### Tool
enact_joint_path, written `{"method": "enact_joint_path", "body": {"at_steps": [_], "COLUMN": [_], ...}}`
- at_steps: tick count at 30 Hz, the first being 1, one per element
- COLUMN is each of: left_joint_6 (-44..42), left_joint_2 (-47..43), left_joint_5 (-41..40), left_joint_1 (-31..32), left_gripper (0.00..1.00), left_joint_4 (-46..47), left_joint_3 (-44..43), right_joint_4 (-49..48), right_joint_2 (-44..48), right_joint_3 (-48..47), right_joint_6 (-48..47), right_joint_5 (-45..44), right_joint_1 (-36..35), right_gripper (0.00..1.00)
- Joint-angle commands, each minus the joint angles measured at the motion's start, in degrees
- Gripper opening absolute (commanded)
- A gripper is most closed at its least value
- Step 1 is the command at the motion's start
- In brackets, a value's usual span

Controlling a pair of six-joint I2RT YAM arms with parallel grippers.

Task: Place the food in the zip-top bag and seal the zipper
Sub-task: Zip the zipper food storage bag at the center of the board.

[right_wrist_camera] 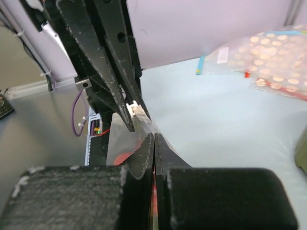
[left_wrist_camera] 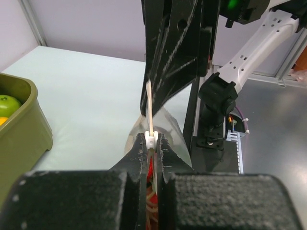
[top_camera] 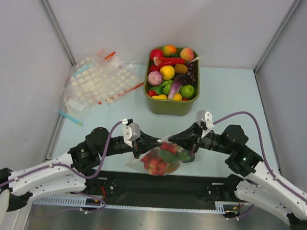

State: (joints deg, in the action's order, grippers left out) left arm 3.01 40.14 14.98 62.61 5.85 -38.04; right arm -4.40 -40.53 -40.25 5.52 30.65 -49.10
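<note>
Left claw, right claw clamped on zipper; clear bag holds red-green food.

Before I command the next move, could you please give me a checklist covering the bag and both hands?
1. Food inside the zip-top bag: ok, red and green pieces show through it.
2. Left hand shut on the zipper at its white slider: ok.
3. Right hand shut on the bag's top edge: ok.
4. Zipper strip straight between the hands: ok.
5. Zipper sealed across its full width: cannot tell, the hands cover it.
6. Bag apart from the green bin: ok.
</note>
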Motion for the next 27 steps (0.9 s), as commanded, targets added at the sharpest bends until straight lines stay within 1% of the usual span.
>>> {"method": "enact_joint_path", "body": {"at_steps": [1, 5, 9, 11, 12, 18, 24, 27], "left_joint_6": [-0.3, -0.4, -0.3, -0.2, -0.4, -0.2, -0.1, -0.1], "left_joint_2": [-0.4, -0.3, 0.2, 0.4, 0.6, 1.4, 1.9, 2.1], "left_joint_5": [0.4, 0.0, -0.5, -1.0, -1.4, -1.9, -2.6, -3.2], "left_joint_1": [0.1, 0.1, 0.1, 0.0, 0.1, 0.1, 0.1, 0.1], "left_gripper": [0.0, 0.0, 0.0, 0.0, 0.0, 0.0, 0.0, 0.0], "left_joint_4": [0.9, 0.8, 0.5, 0.2, 0.0, -0.8, -1.2, -1.5], "left_joint_3": [-1.8, -1.9, -2.0, -2.2, -2.4, -2.8, -3.0, -3.2], "right_joint_4": [-6.7, -7.1, -5.2, -4.0, -3.5, -0.9, 0.3, 0.5], "right_joint_2": [4.3, 9.8, 12.7, 13.7, 14.8, 19.5, 25.1, 27.4], "right_joint_3": [1.3, 3.4, 4.2, 4.7, 4.7, 6.2, 8.5, 9.2], "right_joint_6": [3.5, 4.9, 5.6, 6.0, 6.2, 7.6, 9.5, 10.2], "right_joint_5": [-6.7, -13.6, -24.6, -28.4, -33.1, -48.5, -61.3, -66.3], "right_joint_1": [3.6, 5.9, 6.8, 6.9, 7.0, 7.2, 7.2, 7.2], "right_gripper": [0.0, 0.0, 0.0, 0.0, 0.0, 0.0, 0.0, 0.0]}}
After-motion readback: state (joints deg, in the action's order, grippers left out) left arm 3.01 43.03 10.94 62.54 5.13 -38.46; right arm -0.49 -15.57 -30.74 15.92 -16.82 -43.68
